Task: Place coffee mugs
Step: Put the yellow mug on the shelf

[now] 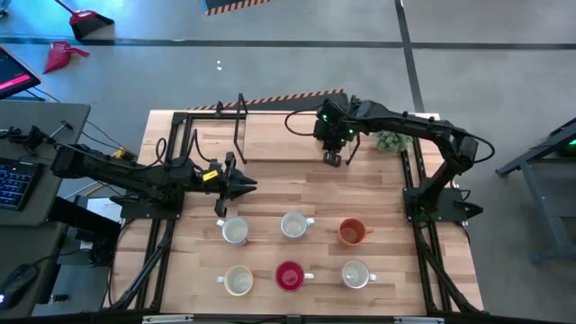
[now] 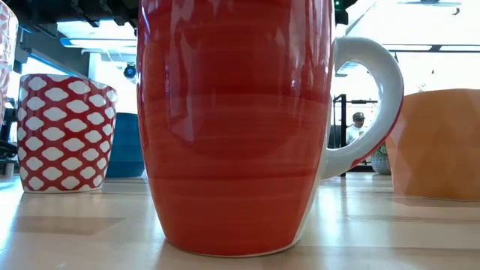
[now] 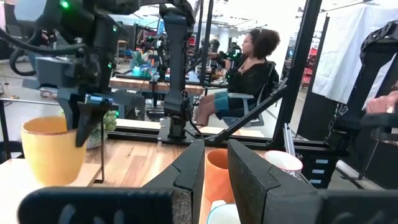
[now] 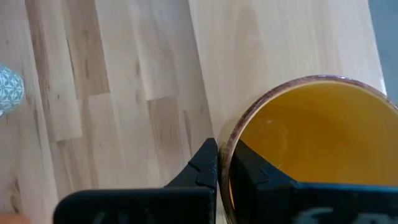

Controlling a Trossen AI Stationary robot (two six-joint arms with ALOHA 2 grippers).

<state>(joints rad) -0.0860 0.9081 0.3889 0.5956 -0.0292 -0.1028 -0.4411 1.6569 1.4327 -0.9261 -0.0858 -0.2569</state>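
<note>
The yellow mug (image 4: pixel 311 146) is held by the right gripper (image 4: pixel 222 163), whose jaws are clamped on the mug's rim, one finger inside and one outside. In the high view this gripper (image 1: pixel 334 155) is at the far side of the bench (image 1: pixel 270 148), near the middle, just left of a small green plant (image 1: pixel 391 140). Six mugs already stand in two rows of three on the near half: a white mug (image 1: pixel 235 230), a second white mug (image 1: pixel 293 224) and an orange mug (image 1: pixel 352 232) in the farther row; a cream mug (image 1: pixel 238 281), a red mug (image 1: pixel 289 275) and a third white mug (image 1: pixel 355 274) in the nearer row.

Risk: the grip takes only one wall of the mug, so the mug could swing or slip during transfer. Lowering it too close to the standing rows could knock a neighbour.

The right arm reaches from its base at the right edge across the far side. The left gripper (image 1: pixel 241 184), nearly closed and empty, points right above the farther row's left end.
</note>
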